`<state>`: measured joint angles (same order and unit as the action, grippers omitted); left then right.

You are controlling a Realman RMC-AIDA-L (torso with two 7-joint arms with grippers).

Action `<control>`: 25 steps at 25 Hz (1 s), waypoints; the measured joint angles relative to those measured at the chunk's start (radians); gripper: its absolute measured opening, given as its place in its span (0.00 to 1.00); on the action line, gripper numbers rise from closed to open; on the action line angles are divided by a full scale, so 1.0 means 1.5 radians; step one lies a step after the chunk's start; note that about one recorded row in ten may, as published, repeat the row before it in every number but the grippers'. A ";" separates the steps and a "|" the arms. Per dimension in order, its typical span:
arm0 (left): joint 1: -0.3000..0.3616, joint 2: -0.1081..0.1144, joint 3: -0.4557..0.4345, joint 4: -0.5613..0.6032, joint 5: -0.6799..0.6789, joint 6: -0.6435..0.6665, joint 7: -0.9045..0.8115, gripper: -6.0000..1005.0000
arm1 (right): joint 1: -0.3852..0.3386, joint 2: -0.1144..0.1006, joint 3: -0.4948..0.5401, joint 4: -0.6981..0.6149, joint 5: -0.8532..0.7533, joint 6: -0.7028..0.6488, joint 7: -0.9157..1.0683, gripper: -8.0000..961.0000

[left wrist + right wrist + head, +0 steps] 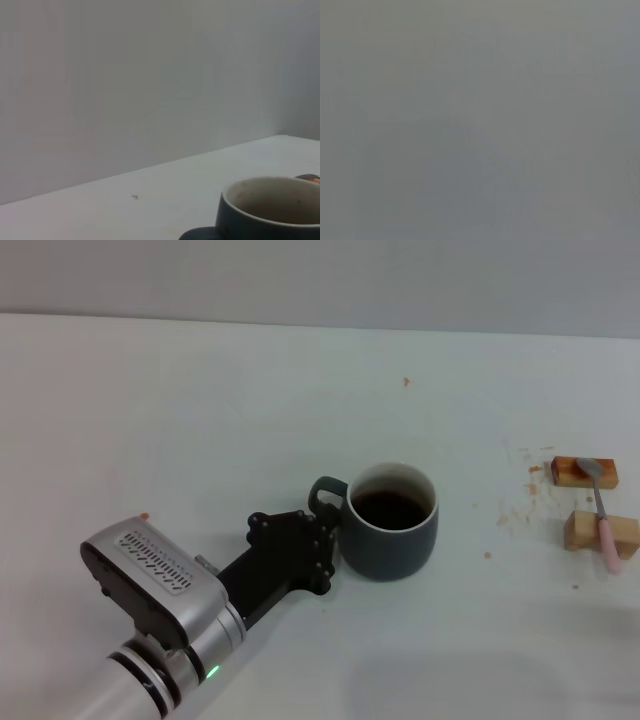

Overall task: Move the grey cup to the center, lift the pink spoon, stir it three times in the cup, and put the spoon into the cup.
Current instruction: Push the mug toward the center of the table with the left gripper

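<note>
One grey cup (392,523) stands mid-tabletop (200,410); left gripper (322,540) at its handle, jaws shut, whether holding it indiscernible. Pink spoon (603,512) rests across two wooden blocks (600,530), far right. Right gripper unseen.

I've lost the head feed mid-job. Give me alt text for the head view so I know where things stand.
The left gripper sits at the handle of the grey cup, which holds dark liquid near the middle of the white table. Far to the right, the pink spoon lies across two wooden blocks. The right arm is out of view.
</note>
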<state>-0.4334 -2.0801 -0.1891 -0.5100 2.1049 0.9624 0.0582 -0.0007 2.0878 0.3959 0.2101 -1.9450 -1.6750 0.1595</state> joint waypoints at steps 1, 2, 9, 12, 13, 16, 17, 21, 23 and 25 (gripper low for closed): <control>-0.001 0.000 0.001 -0.001 0.001 -0.001 0.000 0.00 | 0.000 0.000 0.000 0.000 0.000 0.000 0.000 0.78; -0.001 0.000 0.001 -0.001 0.001 -0.001 0.000 0.00 | 0.000 0.000 0.000 0.000 0.000 0.000 0.000 0.78; 0.024 0.003 -0.036 0.010 0.000 0.013 0.005 0.00 | -0.003 0.000 -0.001 0.000 0.000 0.000 -0.002 0.78; 0.042 0.004 -0.059 0.022 0.000 0.036 0.007 0.00 | -0.005 0.000 -0.001 0.000 0.000 -0.003 -0.002 0.78; 0.048 0.004 -0.065 0.025 0.000 0.044 0.007 0.00 | -0.005 0.000 -0.001 0.000 0.000 -0.004 -0.002 0.78; 0.066 0.004 -0.089 0.037 -0.002 0.066 0.007 0.00 | -0.007 -0.002 -0.001 0.000 0.000 -0.003 0.000 0.78; 0.073 0.004 -0.101 0.041 -0.003 0.073 0.007 0.00 | -0.007 -0.002 -0.003 0.000 0.000 -0.002 0.000 0.78; 0.093 0.006 -0.129 0.055 -0.003 0.099 0.007 0.00 | -0.005 -0.003 -0.032 -0.001 -0.001 -0.001 0.001 0.78; 0.103 0.007 -0.136 0.064 -0.003 0.121 0.007 0.00 | -0.005 -0.003 -0.036 -0.001 -0.001 -0.001 0.001 0.78; 0.112 0.007 -0.137 0.072 -0.004 0.141 0.007 0.00 | -0.007 -0.002 -0.036 -0.001 0.000 -0.003 0.001 0.78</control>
<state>-0.2658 -2.0700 -0.3950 -0.4023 2.0996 1.1745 0.0690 -0.0114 2.0850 0.3414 0.2093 -1.9451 -1.6790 0.1611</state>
